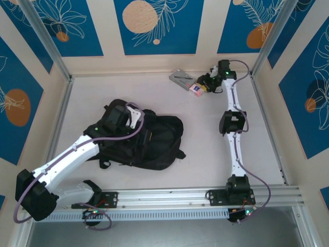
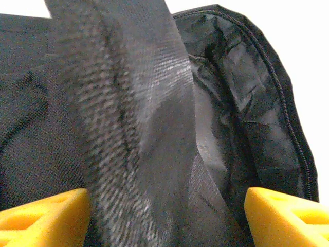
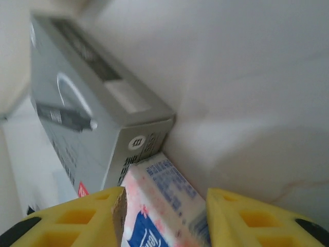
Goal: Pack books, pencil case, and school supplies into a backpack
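Right hand (image 3: pixel 165 198) grips the small printed pack touching the pencil case (image 3: pixel 87 118) at the tabletop's far edge; backpack (image 1: pixel 154 139) lies well left.

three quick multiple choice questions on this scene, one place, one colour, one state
1. Where is the pencil case? A) at the table's far edge, beside the small printed pack B) inside the backpack C) at the near edge
2. What colour are the right gripper's fingers? A) red B) yellow C) green
3. How do the left gripper's jaws stand? A) shut tight B) clamped on a book C) wide open
Answers: 1 A, the top view shows it there; 2 B, both are yellow; 3 C, its fingers sit far apart around backpack fabric.
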Motion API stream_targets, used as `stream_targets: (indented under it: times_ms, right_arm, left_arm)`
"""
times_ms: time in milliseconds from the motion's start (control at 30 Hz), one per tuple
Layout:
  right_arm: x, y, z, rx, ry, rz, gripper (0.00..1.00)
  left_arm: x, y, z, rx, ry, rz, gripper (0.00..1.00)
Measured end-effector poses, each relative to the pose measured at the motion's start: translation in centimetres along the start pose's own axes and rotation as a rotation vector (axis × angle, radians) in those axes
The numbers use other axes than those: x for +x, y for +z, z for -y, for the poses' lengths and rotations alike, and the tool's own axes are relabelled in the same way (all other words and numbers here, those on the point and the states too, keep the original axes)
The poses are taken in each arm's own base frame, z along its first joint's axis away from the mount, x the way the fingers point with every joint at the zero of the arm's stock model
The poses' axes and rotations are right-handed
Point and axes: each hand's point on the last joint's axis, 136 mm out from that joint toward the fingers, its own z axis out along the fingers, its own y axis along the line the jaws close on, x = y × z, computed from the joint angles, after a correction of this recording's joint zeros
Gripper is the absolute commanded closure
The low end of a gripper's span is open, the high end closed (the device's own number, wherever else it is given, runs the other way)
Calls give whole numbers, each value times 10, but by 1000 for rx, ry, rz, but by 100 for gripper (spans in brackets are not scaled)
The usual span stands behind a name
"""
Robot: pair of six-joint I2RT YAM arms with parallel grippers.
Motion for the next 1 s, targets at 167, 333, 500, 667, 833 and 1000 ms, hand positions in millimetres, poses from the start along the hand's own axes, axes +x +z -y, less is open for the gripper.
stream_targets:
  times_ms: [167,333,500,667,833,1000]
  right_arm:
    - [32,5,-20,140,-107,-49,30]
    - [40,2,-30,237,-204,-35,19]
    - [44,2,-19,341,-238,-29,22]
    - [46,3,-8,443,-263,-19,30]
    - [50,9,-13,483,-297,-6,35]
    - [62,23,-19,494,-322,-22,48]
  left_arm:
    - [-3,-6,0,-1,3,26,22]
    - [-3,-6,-3,-19,2,28,22]
    - [-3,-6,-3,-21,3,29,22]
    - [-3,-6,-4,-22,3,30,22]
    - [-3,-5,-7,-39,2,32,22]
    - [-4,-5,-11,-64,0,35,29]
